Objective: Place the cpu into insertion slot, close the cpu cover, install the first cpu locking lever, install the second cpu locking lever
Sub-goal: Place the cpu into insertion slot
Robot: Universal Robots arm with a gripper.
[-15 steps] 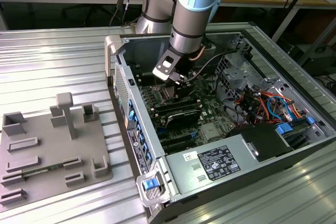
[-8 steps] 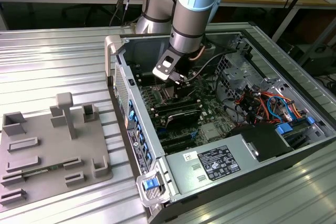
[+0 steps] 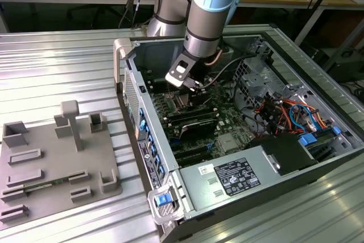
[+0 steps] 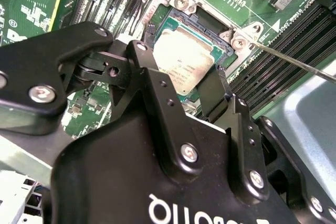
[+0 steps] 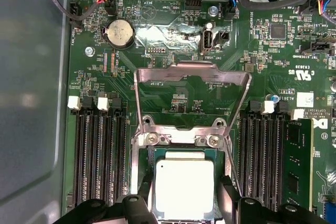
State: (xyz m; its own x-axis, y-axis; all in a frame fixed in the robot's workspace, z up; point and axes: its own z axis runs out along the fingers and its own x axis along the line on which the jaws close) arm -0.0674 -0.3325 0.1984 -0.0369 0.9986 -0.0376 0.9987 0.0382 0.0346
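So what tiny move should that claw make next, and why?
Probably lift the claw straight up, clear of the cpu. The cpu looks flat in the insertion slot, and the cpu cover stands open beyond it, so the claw seems to be in the cover's way.

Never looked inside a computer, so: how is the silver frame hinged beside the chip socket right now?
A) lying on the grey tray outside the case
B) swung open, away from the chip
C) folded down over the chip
B: in the first wrist view the cpu cover stands swung back from its hinge, leaving the cpu bare.
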